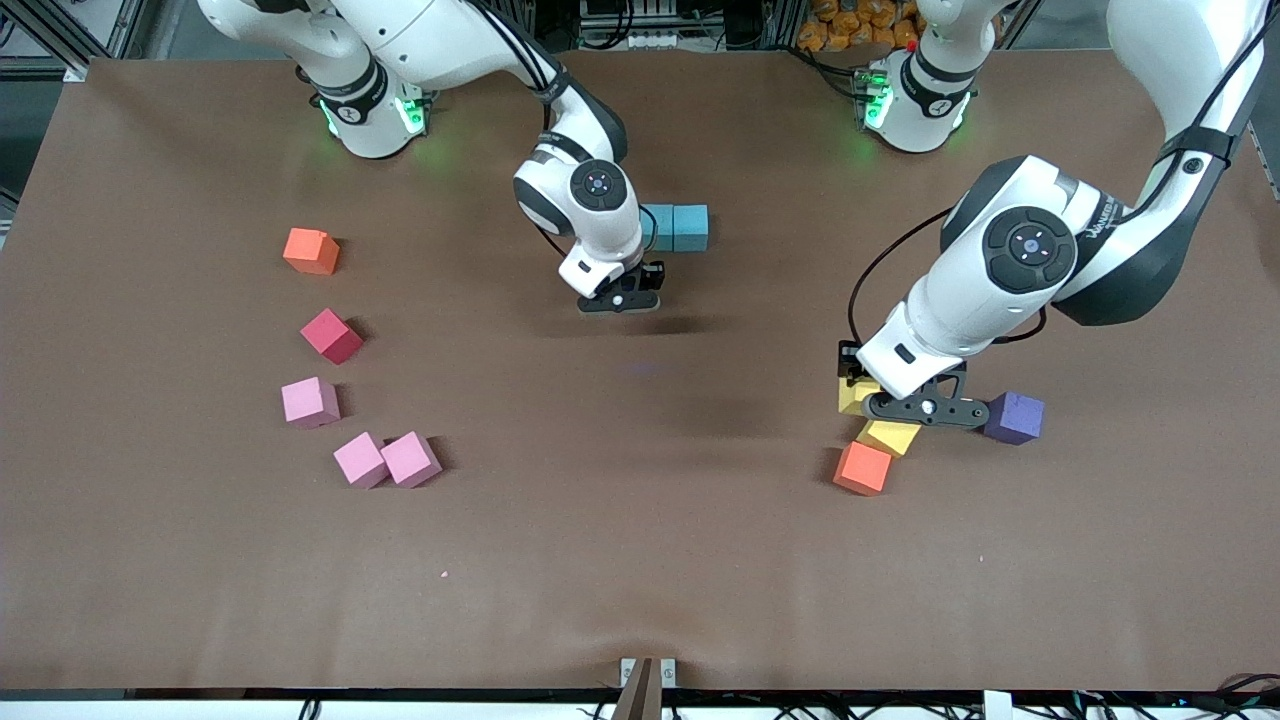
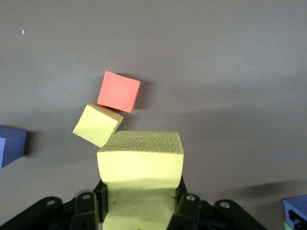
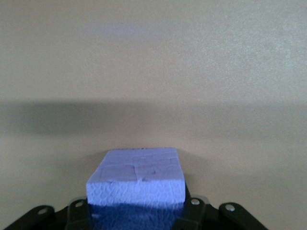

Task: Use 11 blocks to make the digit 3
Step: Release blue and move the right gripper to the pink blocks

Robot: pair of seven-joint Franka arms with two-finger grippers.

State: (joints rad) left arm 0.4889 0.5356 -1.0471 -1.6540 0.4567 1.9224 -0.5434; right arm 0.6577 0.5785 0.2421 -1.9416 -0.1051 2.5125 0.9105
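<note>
In the left wrist view my left gripper (image 2: 140, 203) is shut on a yellow block (image 2: 140, 158). In the front view this gripper (image 1: 858, 385) is high at the left arm's end, right by a second, tilted yellow block (image 1: 888, 436) and an orange block (image 1: 862, 467). A purple block (image 1: 1013, 417) lies beside them. My right gripper (image 1: 648, 282) is low over mid-table, just in front of two cyan blocks (image 1: 675, 228). Its jaws (image 3: 136, 213) hold a purple block (image 3: 136, 177), which the hand hides in the front view.
At the right arm's end lie an orange block (image 1: 311, 251), a red block (image 1: 331, 335) and three pink blocks, one alone (image 1: 309, 402) and two touching (image 1: 385, 459). The same two purple blocks show at the edges of the left wrist view.
</note>
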